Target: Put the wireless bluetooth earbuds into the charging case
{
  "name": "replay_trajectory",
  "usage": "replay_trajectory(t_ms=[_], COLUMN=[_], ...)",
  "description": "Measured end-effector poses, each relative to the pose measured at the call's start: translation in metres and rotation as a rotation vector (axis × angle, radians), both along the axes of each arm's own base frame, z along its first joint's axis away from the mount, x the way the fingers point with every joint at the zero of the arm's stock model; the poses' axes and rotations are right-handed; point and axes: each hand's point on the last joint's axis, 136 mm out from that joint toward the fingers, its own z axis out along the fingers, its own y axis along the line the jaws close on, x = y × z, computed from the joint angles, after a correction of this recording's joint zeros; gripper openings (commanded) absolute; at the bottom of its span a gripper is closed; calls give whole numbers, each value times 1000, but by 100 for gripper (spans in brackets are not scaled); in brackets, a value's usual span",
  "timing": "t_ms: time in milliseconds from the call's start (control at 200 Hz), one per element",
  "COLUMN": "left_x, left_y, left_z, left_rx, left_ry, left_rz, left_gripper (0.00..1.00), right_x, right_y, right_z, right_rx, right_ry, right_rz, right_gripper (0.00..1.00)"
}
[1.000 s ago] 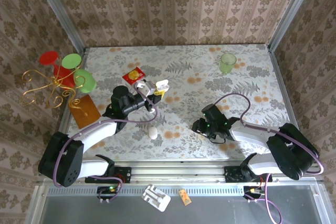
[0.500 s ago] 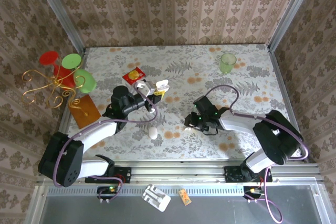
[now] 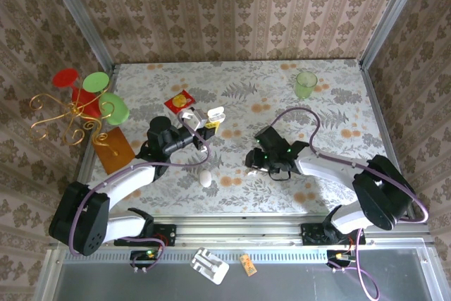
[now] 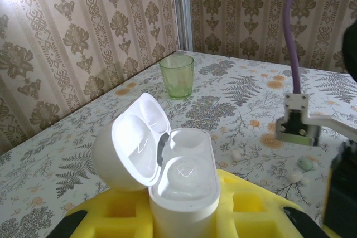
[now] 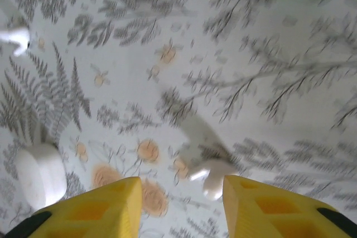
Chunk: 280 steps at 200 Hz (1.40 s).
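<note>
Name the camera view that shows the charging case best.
Left wrist: the charging case is close up, lid open, both wells visibly empty. The top external view gives a small white shape at the left gripper.

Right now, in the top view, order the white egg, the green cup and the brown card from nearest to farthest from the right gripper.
1. white egg, left of the right gripper.
2. green cup, far right area.
3. brown card, left edge.

Left fingers (image 4: 111, 215) clamped, right fingers (image 5: 100, 210) parted, arms stretched forward
</note>
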Motion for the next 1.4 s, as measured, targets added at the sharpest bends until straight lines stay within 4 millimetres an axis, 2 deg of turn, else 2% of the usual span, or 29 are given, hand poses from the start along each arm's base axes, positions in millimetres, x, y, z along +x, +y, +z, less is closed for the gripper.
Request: replay_trajectory(t_ms=[205,475,670,1110,1280,1400], left_x=[0,0,-1,2,10,13], left_y=[0,0,0,4,11,15], left_z=[0,0,-3,-4,-7,-10], left_rx=[0,0,4,17,26,34], left_ry=[-1,0,7,-6,3,14], left_rz=[0,0,0,26,67,83], left_gripper=[0,0,0,0,0,0], right_x=[-18,-20,-16,10,15,21], right_y=[6,4,5,4,-1,-5], right_z=[-9,-31,-39,-24,-17,-8], right_rx=[-8,-39,-46,-143,-182,-209], right_ry=[43,96,106,43,53,96], right_rz=[7,-9,-10,46,32,1], right_gripper=[47,42,41,44,43,46])
